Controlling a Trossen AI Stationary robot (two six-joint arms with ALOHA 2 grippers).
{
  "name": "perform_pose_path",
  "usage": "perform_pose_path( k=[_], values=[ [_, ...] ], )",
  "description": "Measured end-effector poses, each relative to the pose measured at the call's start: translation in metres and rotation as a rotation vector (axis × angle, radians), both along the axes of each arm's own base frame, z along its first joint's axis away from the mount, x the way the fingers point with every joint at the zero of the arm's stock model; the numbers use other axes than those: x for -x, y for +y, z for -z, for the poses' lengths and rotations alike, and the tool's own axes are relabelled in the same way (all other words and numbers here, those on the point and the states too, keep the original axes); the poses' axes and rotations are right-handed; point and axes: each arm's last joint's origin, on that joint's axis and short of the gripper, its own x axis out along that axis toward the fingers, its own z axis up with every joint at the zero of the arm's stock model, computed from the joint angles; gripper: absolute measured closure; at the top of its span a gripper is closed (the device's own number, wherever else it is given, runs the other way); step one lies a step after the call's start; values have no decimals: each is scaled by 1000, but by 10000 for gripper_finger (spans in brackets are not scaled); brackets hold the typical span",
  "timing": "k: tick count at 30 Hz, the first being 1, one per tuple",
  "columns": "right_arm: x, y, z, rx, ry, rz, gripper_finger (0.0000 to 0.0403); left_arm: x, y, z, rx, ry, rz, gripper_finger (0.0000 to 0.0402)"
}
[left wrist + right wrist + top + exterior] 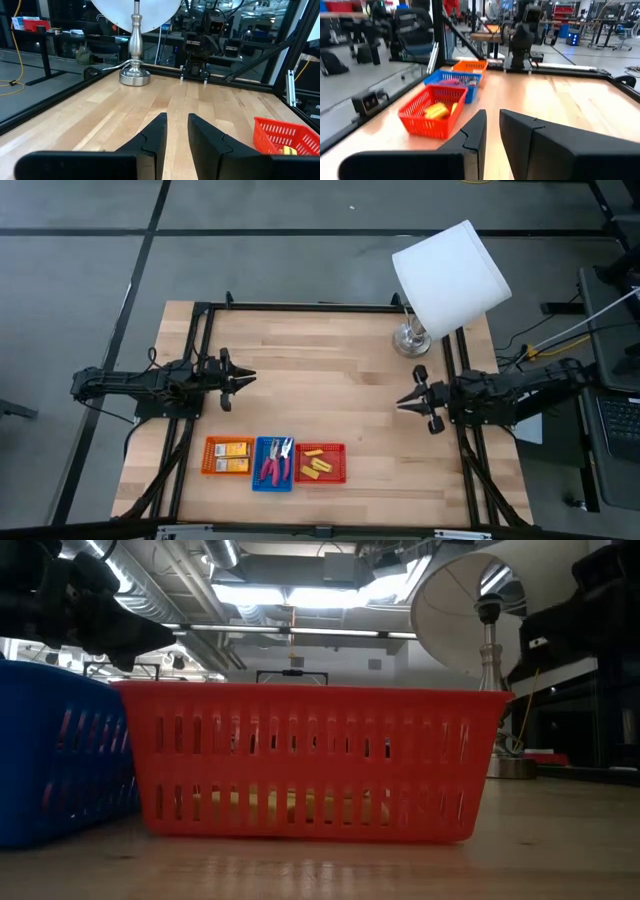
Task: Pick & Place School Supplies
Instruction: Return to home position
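The left end effector [243,378] hung over the bench's [330,360] left side, its fingers narrowly parted and empty. The right end effector [404,402] faced it from the right side, also narrow and empty. All the supplies lay well apart from both, in three trays touching in a row at the front edge: yellow-orange packets [229,457] in the orange tray [206,457], pink-handled tools [273,463] in the blue tray [256,466], and yellow blocks [315,467] in the red tray [342,465].
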Motion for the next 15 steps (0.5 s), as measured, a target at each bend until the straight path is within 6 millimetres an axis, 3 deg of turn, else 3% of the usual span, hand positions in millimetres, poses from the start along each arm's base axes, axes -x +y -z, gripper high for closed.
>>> perform_pose_path(
  k=[15],
  values=[
    [16, -3, -3, 56, -65, -30, 347, 0, 0, 0, 0, 0, 0, 325]
  ],
)
